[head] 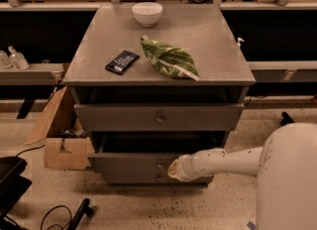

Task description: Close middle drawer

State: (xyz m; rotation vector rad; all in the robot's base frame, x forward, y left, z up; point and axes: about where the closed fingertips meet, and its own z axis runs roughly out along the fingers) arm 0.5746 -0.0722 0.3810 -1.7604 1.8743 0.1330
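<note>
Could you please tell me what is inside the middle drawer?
Only dark shadow shows inside the middle drawer; the top drawer overhangs the rest. The gripper is at the middle drawer's front.
</note>
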